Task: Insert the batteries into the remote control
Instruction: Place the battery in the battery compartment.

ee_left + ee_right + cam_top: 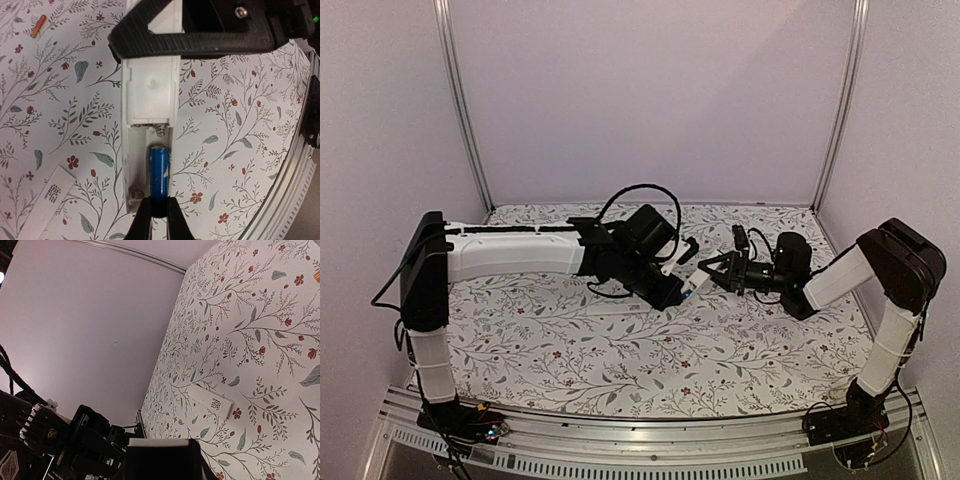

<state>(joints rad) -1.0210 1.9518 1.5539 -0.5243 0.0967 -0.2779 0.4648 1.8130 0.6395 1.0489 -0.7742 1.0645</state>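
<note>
The white remote control (150, 90) is held above the table with its battery recess open towards my left gripper. My left gripper (159, 206) is shut on the near end of the blue battery (160, 170), which lies in the right slot of the recess, its far end near the spring. The left slot is empty. My right gripper (159, 460) is shut on the remote's other end (159, 442); its black finger (200, 37) crosses the remote in the left wrist view. The orange-red battery (37, 26) lies on the table. In the top view the two grippers (685, 287) (715, 268) meet mid-table.
A flat white battery cover (50, 197) with a printed label lies on the floral tablecloth; it also shows in the right wrist view (210, 401). The metal table edge (287, 200) runs at the lower right. Purple walls enclose the table.
</note>
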